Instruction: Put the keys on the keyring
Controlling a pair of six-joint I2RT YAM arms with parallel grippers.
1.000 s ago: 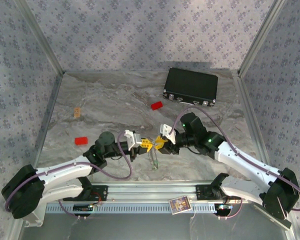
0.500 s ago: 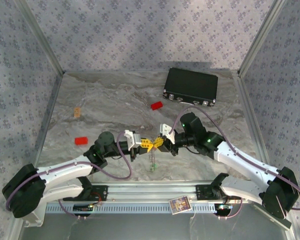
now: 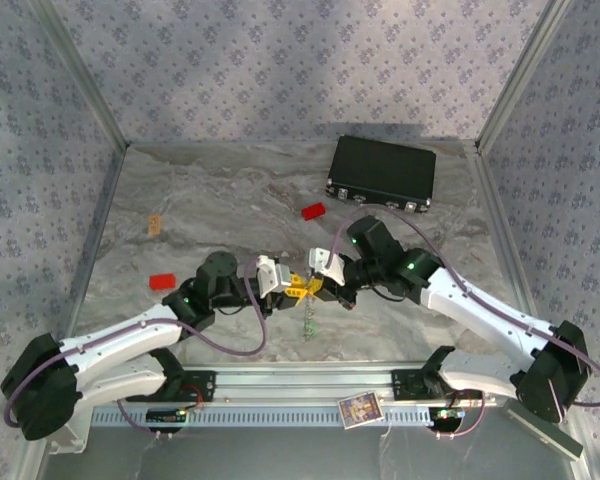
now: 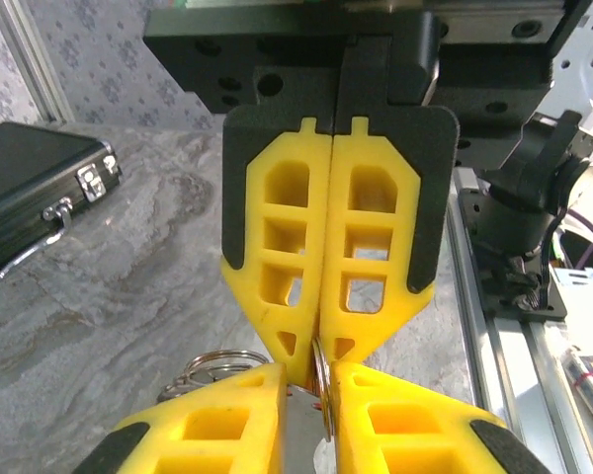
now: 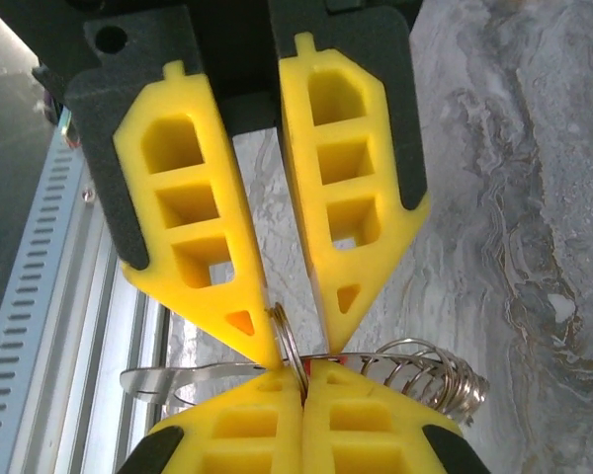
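Note:
The two grippers meet tip to tip above the table's near middle. My right gripper (image 3: 315,288) (image 5: 303,383) is shut on the keyring (image 5: 289,338), a thin silvery hoop seen edge-on. My left gripper (image 3: 296,287) (image 4: 311,400) is open a narrow gap, and the keyring (image 4: 322,395) stands in that gap against its right finger. A flat silvery metal strip (image 5: 193,375) and a coil of small rings (image 5: 430,380) cross behind the fingertips, with a sliver of red (image 5: 336,363) beside them. A short chain with a greenish bit (image 3: 308,322) trails below the grippers; the keys themselves I cannot make out clearly.
A black case (image 3: 381,172) lies at the back right. Two plain red blocks sit on the table, one mid-back (image 3: 313,211) and one at the left (image 3: 162,282). A small tan piece (image 3: 155,224) lies far left. The metal rail (image 3: 300,385) runs along the near edge.
The right arm's elbow has swung left and back. The left wrist has edged right and slightly back. The fingertips stay together at the same spot, the chain still below them.

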